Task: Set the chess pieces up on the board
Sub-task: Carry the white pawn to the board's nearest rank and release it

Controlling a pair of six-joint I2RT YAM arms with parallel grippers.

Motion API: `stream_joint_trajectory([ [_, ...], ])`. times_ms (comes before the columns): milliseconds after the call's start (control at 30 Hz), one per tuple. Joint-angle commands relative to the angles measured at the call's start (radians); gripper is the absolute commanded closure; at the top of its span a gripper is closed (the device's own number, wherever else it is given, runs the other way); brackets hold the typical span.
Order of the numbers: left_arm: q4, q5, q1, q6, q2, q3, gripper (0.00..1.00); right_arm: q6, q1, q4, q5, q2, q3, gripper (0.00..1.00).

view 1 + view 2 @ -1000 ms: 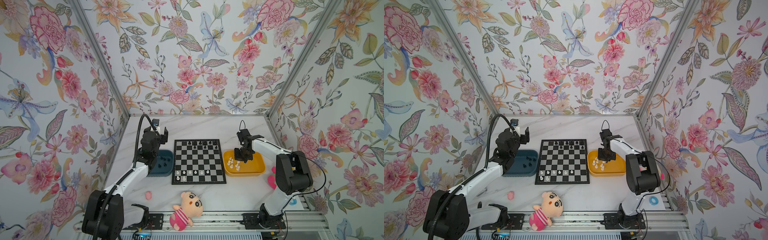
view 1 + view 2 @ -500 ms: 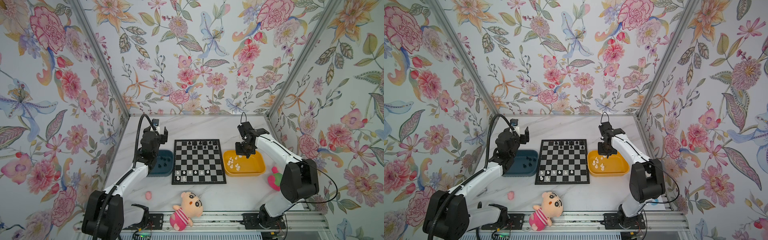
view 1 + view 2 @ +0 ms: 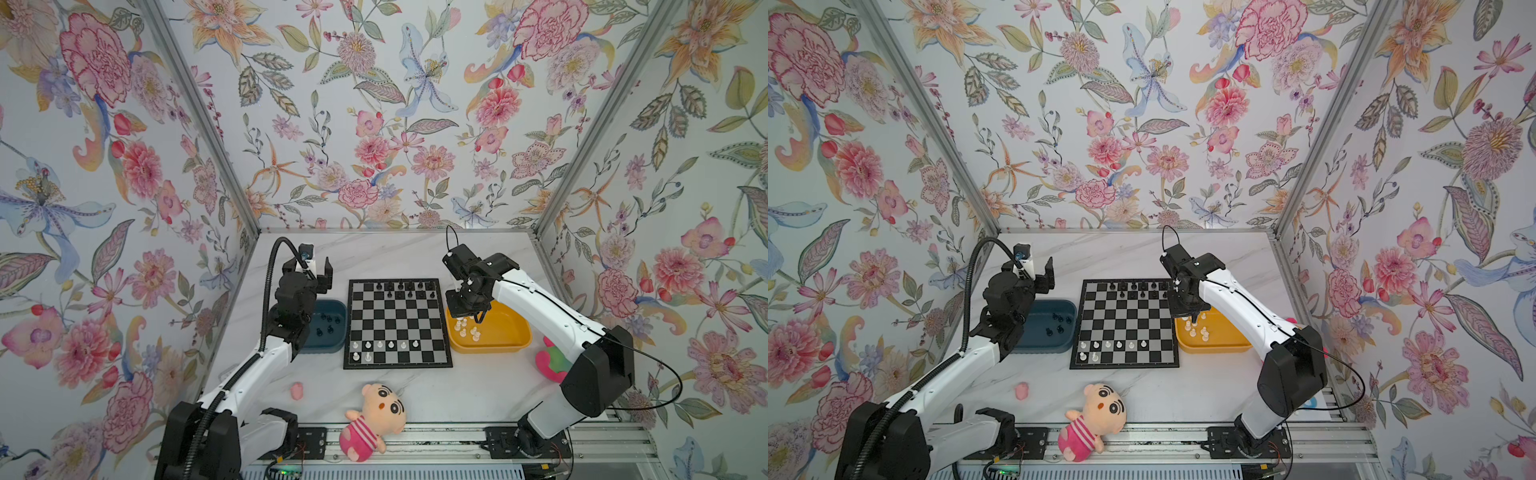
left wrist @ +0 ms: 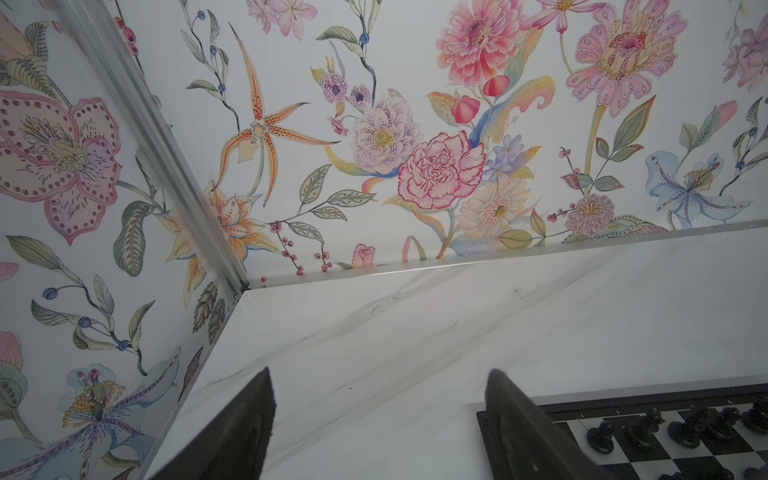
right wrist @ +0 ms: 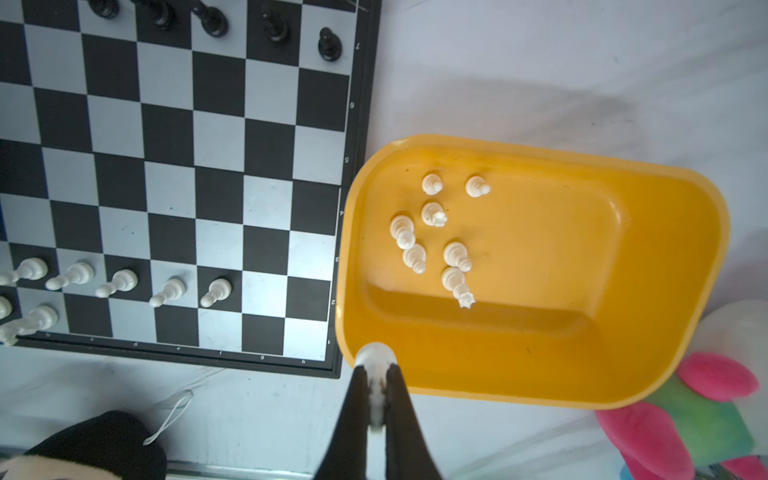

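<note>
Board [image 3: 397, 365] lies on the bench [image 3: 395, 257] between a blue tray [image 3: 328, 348] and a yellow tray [image 5: 665, 257]. My right end effector [image 5: 376, 374] is pinched on one white piece [image 5: 376, 358] above the yellow tray's rim, beside the board. Other white chess pieces [image 5: 434, 216] stand in that tray. My left end effector [image 4: 379, 374] hangs wide, holding nothing, raised near the blue tray.

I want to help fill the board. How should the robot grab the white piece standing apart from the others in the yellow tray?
Best come straight down from above and pinch the slim neck of the lone white piece. It stands upright on its round base in the yellow tray, with bare floor around it for the jaws.
</note>
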Motion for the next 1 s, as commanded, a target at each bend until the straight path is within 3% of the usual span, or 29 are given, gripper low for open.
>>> stream_joint_trajectory([
  [0, 0.042, 0.024, -0.010, 0.004, -0.038, -0.031, 0.19, 0.065, 0.074, -0.048, 0.013, -0.013, 0.005, 1.00],
  [300, 0.054, 0.058, -0.020, -0.025, -0.094, -0.065, 0.19, 0.142, 0.214, 0.058, 0.030, -0.015, -0.099, 1.00],
  [967, 0.037, 0.038, -0.041, -0.024, -0.129, -0.081, 0.20, 0.177, 0.281, 0.263, 0.012, 0.059, -0.254, 1.00],
])
